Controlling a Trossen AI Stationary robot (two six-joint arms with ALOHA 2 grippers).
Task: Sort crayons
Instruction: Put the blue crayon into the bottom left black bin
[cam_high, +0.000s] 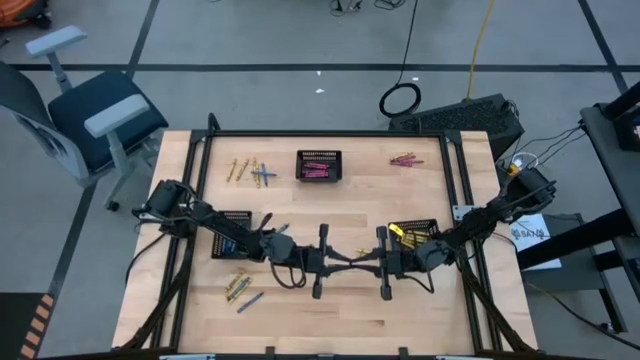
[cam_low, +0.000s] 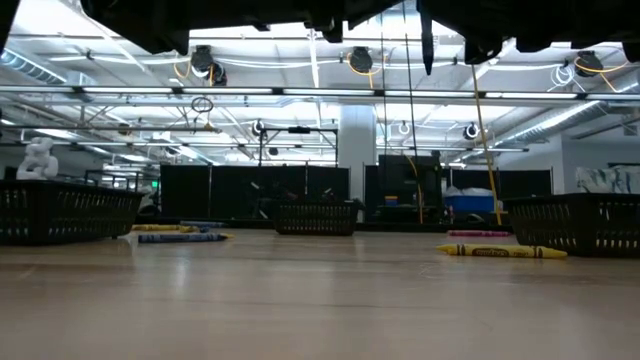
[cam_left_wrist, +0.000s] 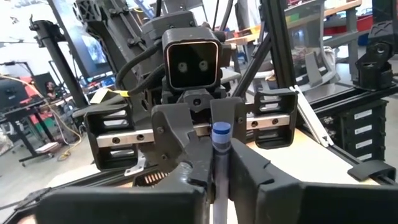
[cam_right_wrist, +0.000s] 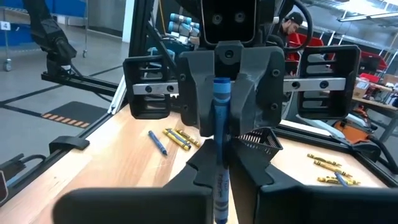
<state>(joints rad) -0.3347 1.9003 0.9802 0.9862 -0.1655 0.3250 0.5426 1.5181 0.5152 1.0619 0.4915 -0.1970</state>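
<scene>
Wooden table (cam_high: 330, 310) fills centre of the high view, black frame rails along its edges. Three black mesh baskets on it: one at upper middle (cam_high: 319, 166), one at left middle (cam_high: 232, 222), one at right middle (cam_high: 415, 231), the last two partly covered. Blue-grey office chair (cam_high: 95, 115) on the grey floor, upper left. Coiled black cable (cam_high: 400, 99) on the floor above the table, dark box (cam_high: 460, 115) beside it, yellow cord (cam_high: 483, 40) running to the top edge. Person in a dark cap (cam_right_wrist: 291, 28) in the upper right of the right wrist view, far back.
</scene>
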